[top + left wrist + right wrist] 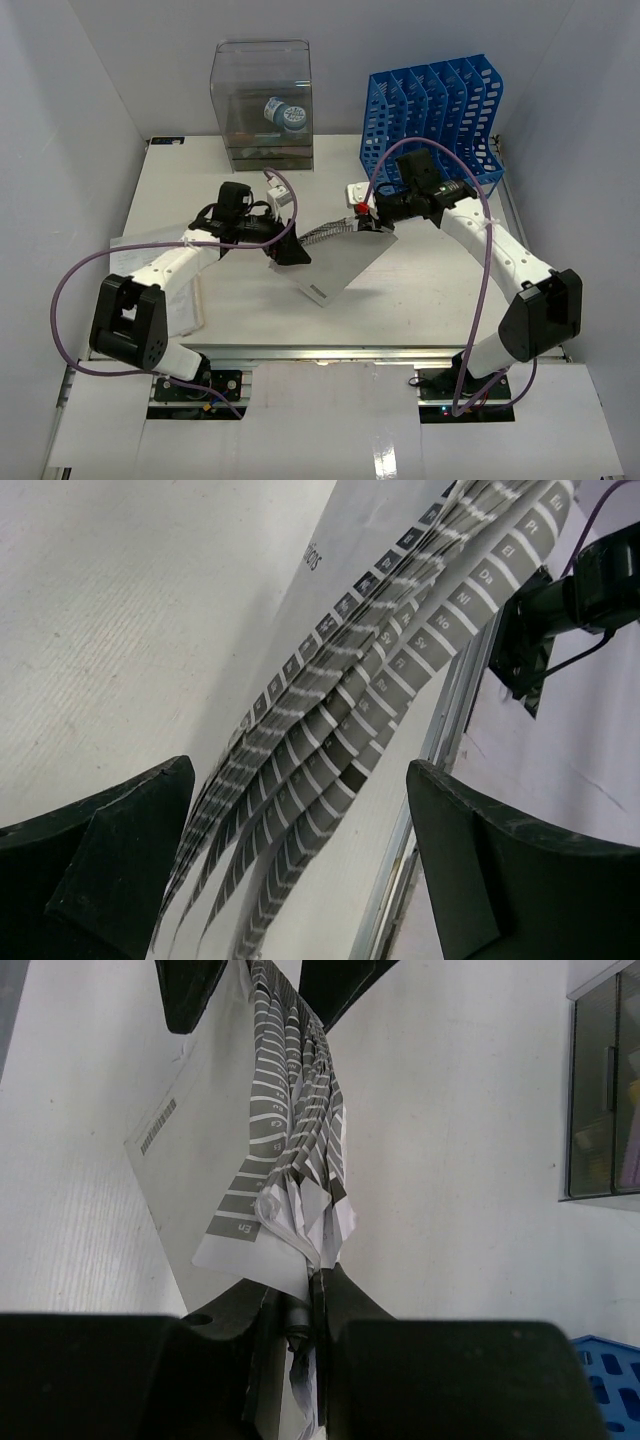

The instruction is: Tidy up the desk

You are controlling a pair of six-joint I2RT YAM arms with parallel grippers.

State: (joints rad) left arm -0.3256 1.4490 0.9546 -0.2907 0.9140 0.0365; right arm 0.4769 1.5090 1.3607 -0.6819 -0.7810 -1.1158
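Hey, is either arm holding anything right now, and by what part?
The right gripper pinches the tabbed booklet by its crumpled page corners; the left gripper stands open.

The right hand (315,1280) clamps the crumpled corner of a fanned paper booklet with grey tabbed page edges (290,1140) (a barcode on its cover), the white flat tabletop (470,1160) behind it. The left hand (262,990) straddles the booklet's far end, jaws apart. A clear plastic box (600,1090) stands at the back of the table, left of the middle.
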